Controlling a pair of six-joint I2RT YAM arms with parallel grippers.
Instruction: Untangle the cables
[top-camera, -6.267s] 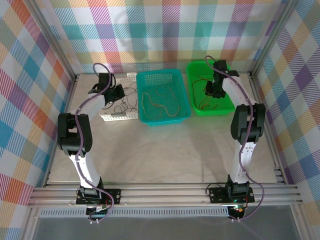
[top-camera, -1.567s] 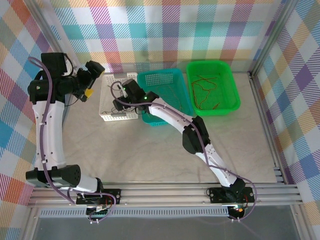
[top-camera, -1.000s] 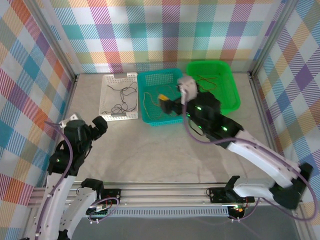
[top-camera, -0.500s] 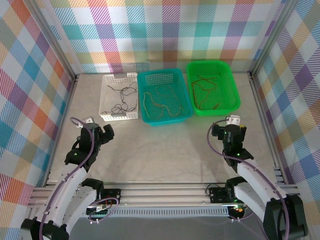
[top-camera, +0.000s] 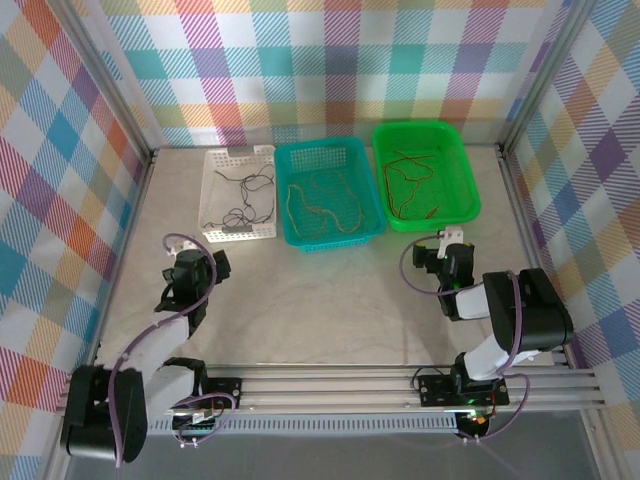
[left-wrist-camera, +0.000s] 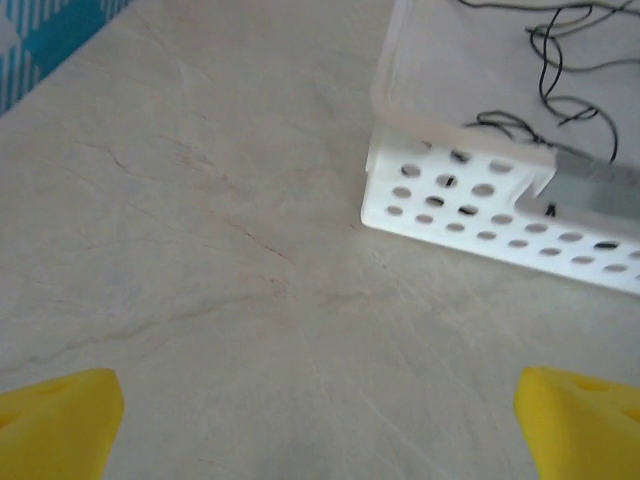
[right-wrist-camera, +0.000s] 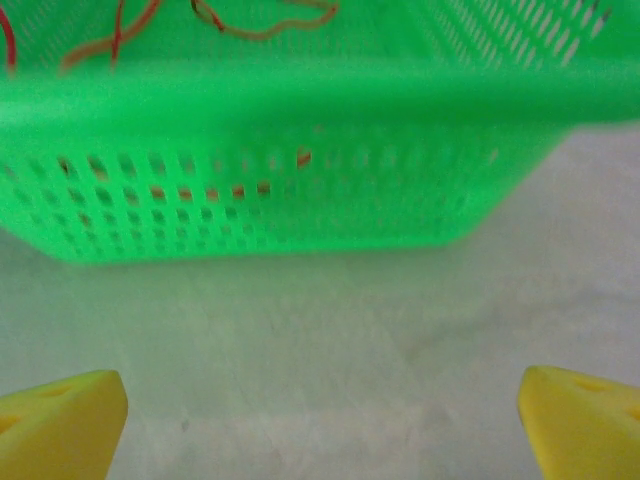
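Red, brown and black cables (top-camera: 290, 200) lay in 3 baskets (top-camera: 330, 243) at upper centre, just beyond both jaws. Left gripper (left-wrist-camera: 320, 420) and right gripper (right-wrist-camera: 320, 420) gaped wide apart.

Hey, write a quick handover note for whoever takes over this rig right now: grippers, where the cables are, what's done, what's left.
Left gripper: open, empty, over bare table short of the white basket.
Right gripper: open, empty, low in front of the green basket.
Cables: black cables in the white basket, yellow-brown cables in the teal basket, red and orange cables in the green basket.
Done: colours appear split among baskets.
Left: black cables look looped over each other; check for tangles.
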